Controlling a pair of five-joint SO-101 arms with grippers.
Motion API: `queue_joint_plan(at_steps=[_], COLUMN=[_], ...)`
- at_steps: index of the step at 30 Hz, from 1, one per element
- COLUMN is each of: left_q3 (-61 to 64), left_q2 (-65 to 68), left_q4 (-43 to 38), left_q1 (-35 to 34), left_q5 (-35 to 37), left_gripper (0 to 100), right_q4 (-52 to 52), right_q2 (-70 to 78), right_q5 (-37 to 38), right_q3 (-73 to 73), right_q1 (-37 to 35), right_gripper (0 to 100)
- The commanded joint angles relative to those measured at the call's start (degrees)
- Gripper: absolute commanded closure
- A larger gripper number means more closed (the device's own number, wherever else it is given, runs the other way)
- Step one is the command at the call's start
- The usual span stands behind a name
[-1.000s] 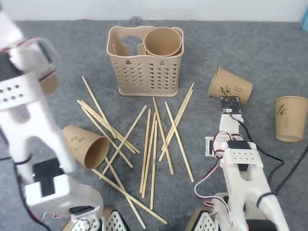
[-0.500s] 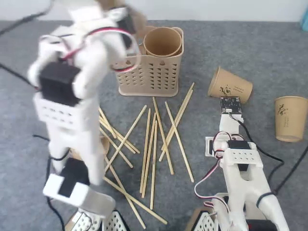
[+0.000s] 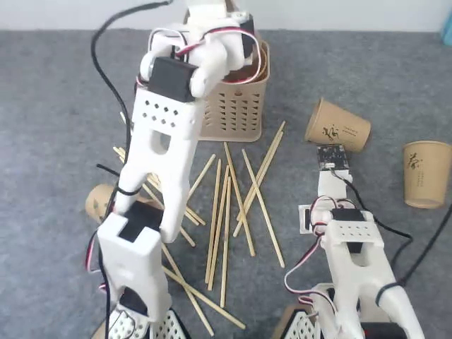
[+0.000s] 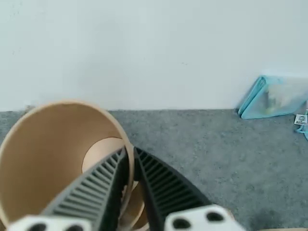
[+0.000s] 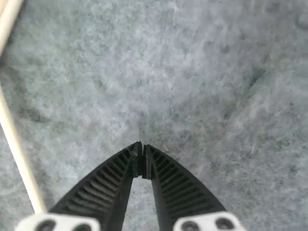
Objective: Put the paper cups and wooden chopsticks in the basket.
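Left gripper: over the basket, clamped on the rim of a paper cup, one finger inside the cup and one outside.
Right gripper: fingers pressed together on nothing, low over the grey mat, front-right of the basket.
Tipped cup: on its side, right of the basket.
Second tipped cup: farther right of the basket.
Third cup: front-left of the basket, apparently on its side, half hidden by the left arm.
Chopsticks: scattered on the mat in front of the basket.

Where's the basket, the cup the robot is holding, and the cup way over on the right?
basket (image 3: 240, 106), high view, front wall with holes.
held cup (image 4: 48, 154), left wrist view, inside wall.
rightmost cup (image 3: 426, 173), high view, its side.
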Motion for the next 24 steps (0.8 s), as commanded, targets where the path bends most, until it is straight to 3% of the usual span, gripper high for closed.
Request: queue_joint_plan(at_steps=[1, 16, 24], left_q3=[-2.8, -3.3, -9.0], left_q2=[0.1, 0.9, -0.3], left_q4=[0.7, 6.9, 13.0], left_q1=[1.2, 1.4, 1.7], left_q5=[-3.5, -12.7, -13.3], left_gripper=[99, 99, 90], right_q4=[-1.3, -1.5, -1.5], right_q2=[-1.9, -1.7, -1.7], right_q5=[1.0, 1.0, 1.0], right_q3=[-0.4, -0.4, -0.4], right_q1=[-0.3, -0.3, -0.3], right_gripper=[99.1, 99.1, 99.1])
